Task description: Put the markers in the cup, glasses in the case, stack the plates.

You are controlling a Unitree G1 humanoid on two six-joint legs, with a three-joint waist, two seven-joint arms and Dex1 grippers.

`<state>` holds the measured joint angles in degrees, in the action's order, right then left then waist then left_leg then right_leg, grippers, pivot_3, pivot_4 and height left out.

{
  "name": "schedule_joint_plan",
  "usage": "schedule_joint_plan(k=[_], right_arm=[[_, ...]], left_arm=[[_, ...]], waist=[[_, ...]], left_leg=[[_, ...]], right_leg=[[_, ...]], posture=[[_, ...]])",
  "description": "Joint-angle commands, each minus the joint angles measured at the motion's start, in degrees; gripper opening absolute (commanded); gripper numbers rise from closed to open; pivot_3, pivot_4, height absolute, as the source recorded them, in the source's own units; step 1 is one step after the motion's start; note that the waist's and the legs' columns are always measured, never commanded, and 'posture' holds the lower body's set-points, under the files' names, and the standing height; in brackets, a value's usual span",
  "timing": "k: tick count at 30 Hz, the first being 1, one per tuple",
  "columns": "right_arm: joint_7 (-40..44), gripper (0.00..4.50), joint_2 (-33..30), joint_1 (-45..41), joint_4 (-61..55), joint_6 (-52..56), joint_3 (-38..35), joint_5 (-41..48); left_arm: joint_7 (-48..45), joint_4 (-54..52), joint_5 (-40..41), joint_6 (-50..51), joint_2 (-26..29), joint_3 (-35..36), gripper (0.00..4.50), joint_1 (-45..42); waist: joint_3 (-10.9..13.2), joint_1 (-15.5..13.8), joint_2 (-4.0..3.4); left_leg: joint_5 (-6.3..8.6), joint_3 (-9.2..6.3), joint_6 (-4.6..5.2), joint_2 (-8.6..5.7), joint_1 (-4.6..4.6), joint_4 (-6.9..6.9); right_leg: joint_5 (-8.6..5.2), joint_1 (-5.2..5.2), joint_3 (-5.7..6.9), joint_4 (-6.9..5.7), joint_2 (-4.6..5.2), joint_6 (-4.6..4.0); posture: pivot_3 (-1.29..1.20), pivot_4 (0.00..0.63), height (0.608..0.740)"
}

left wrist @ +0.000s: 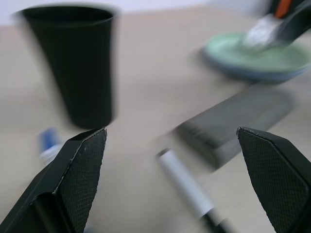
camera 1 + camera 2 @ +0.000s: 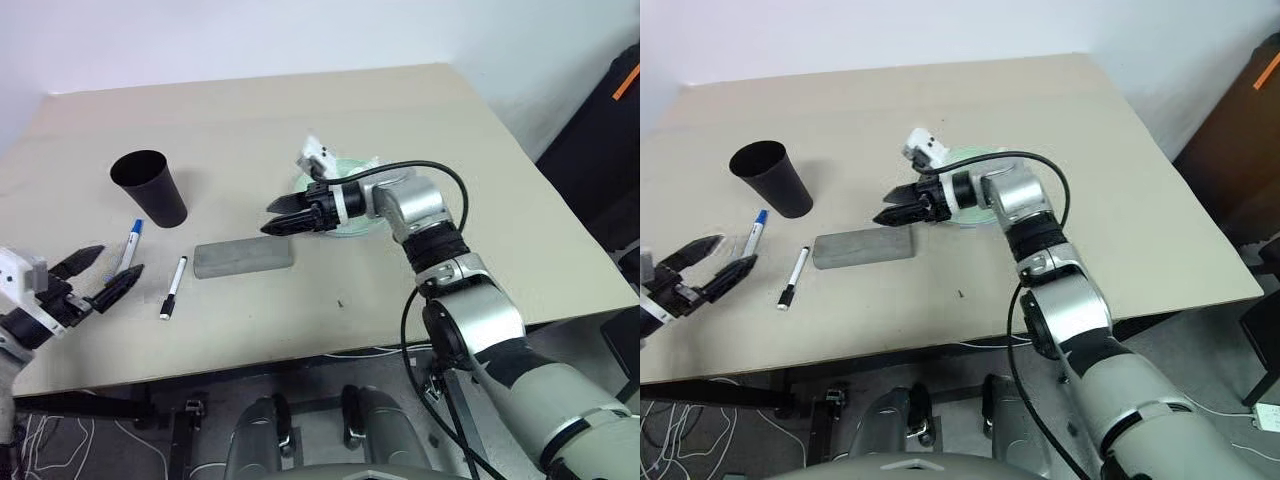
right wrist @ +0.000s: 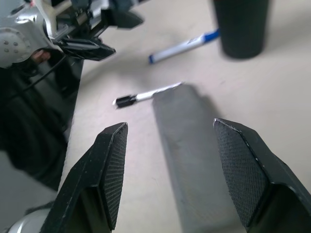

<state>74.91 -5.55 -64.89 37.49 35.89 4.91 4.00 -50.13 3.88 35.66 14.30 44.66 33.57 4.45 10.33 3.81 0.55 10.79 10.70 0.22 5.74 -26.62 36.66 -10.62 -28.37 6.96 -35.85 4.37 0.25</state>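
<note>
Right tool [image 2: 277, 216]: we saw it reach leftward above the case [image 2: 243, 257], fingers apart, empty.
Left tool [image 2: 103, 272]: wide open, empty, beside the markers [image 2: 174, 287].
Plates [image 2: 362, 222]: stacked, partly hidden behind the right arm.

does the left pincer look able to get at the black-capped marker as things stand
Probably yes. The left pincer is open and hovers at the table's near left edge, and the black-capped marker lies flat just ahead of it with bare table between. The case and cup sit apart from it.
</note>
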Motion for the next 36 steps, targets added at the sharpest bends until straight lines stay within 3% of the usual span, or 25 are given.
schedule_joint_plan(k=[1,5,12,17,25,32,36], right_arm=[[-1.61,2.96,-0.98,2.51,-5.22,1.36,0.49,2.69],[-5.11,2.96,-1.72,3.28,-4.76,1.40,1.16,2.71],[-7.19,2.96,-2.69,4.06,-6.88,2.59,2.20,4.35],[-9.05,2.96,-3.88,5.21,-8.35,3.53,2.10,5.44],[-10.66,2.96,-5.54,7.17,-11.07,4.80,3.78,5.99],[-12.58,2.96,-6.10,7.86,-11.67,5.29,3.79,7.14],[-13.64,2.96,-6.38,8.59,-12.34,5.72,3.69,7.65]], left_arm=[[6.51,-2.43,0.48,6.30,2.91,3.03,4.50,-2.77],[15.65,-1.04,-4.00,13.13,4.98,0.43,4.50,-7.08],[18.12,2.15,-8.15,20.21,6.82,-4.86,4.50,-11.94],[20.64,10.82,-11.74,23.08,5.78,-9.99,4.50,-20.91],[19.74,21.23,-16.56,29.97,5.72,-19.12,4.50,-32.94],[18.48,24.78,-23.01,38.69,8.71,-28.59,4.50,-39.58],[17.89,23.20,-23.89,44.40,10.24,-30.43,4.50,-40.76]], waist=[[-0.03,0.03,0.06],[-0.02,0.05,0.06],[-0.03,0.09,0.07],[-0.01,-0.46,0.18],[-0.03,-1.19,0.26],[-0.04,-1.20,0.28],[-0.04,-0.88,0.28]], left_leg=[[0.00,0.01,0.00,-0.02,-0.01,-0.08],[-0.01,0.07,-0.01,-0.13,0.02,-0.39],[-0.18,0.08,-0.27,-0.13,0.13,-0.44],[-0.23,0.06,-0.34,-0.11,0.16,-0.39],[-0.27,0.03,-0.39,-0.07,0.21,-0.32],[-0.32,0.03,-0.45,-0.01,0.21,-0.22],[-0.32,0.04,-0.45,0.01,0.28,-0.17]], right_leg=[[0.01,0.03,0.01,0.03,0.02,0.01],[0.02,0.02,0.00,0.03,0.05,0.00],[0.09,0.01,-0.05,-0.12,-0.29,0.12],[0.08,0.04,-0.03,-0.18,-0.39,0.11],[0.09,0.07,-0.06,-0.25,-0.50,0.11],[0.09,0.07,-0.11,-0.30,-0.65,0.11],[0.09,0.10,-0.18,-0.34,-0.70,0.11]], posture=[[0.00,0.150,0.740],[0.00,0.150,0.740],[0.00,0.150,0.740],[0.00,0.150,0.740],[0.00,0.150,0.740],[0.00,0.150,0.740],[0.00,0.150,0.740]])
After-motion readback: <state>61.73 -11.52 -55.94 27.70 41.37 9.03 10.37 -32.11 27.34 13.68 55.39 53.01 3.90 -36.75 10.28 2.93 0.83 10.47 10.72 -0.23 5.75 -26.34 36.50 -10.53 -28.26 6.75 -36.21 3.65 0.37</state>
